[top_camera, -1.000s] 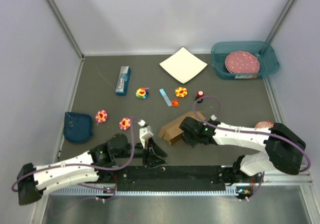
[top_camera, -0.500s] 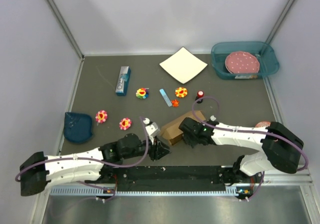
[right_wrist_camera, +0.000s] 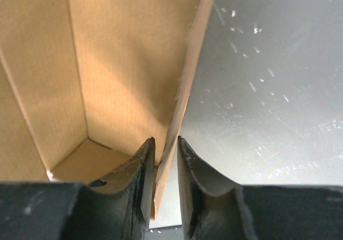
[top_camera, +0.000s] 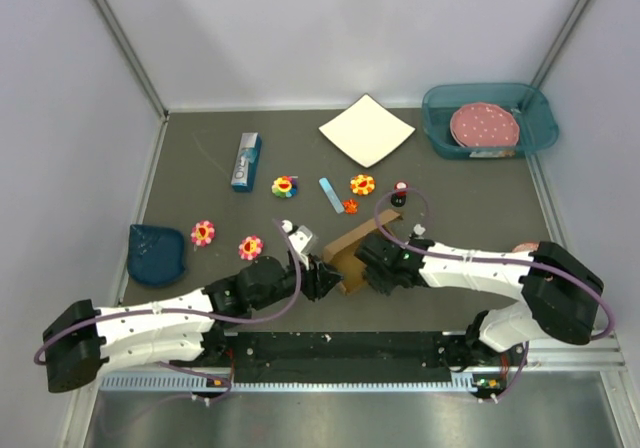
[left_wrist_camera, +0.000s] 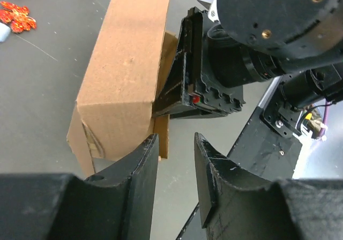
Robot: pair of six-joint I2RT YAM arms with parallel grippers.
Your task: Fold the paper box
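A dark blue pouch [top_camera: 157, 253] lies well off to the left of the paper box [top_camera: 348, 250], with two flower toys [top_camera: 203, 232] between pouch and box. Behind the box and to its left are a small blue carton [top_camera: 246, 161] and a third flower toy [top_camera: 285, 186]. The left gripper [top_camera: 320, 276] sits just left of the box, at its near end. The left wrist view shows this gripper's fingers [left_wrist_camera: 140, 170] apart with nothing between them, and the corner of the box just past the tips. The box is brown cardboard, partly folded with its walls standing. It rests on the grey table [top_camera: 470, 203] towards the front, between the two grippers. Straight behind it lie a blue strip [top_camera: 330, 194] and an orange flower toy [top_camera: 362, 183], and further back a white square sheet [top_camera: 366, 129]. The right gripper [top_camera: 372, 268] presses in at the right side of the box. Its fingers [right_wrist_camera: 142, 181] straddle one thin cardboard wall, one inside the hollow and one outside, with only a narrow gap. Whether they actually pinch the wall cannot be told. A small red and black object [top_camera: 400, 190] stands behind the box to the right. Far beyond that, a teal tray [top_camera: 438, 128] holds a pink dotted plate [top_camera: 484, 125].
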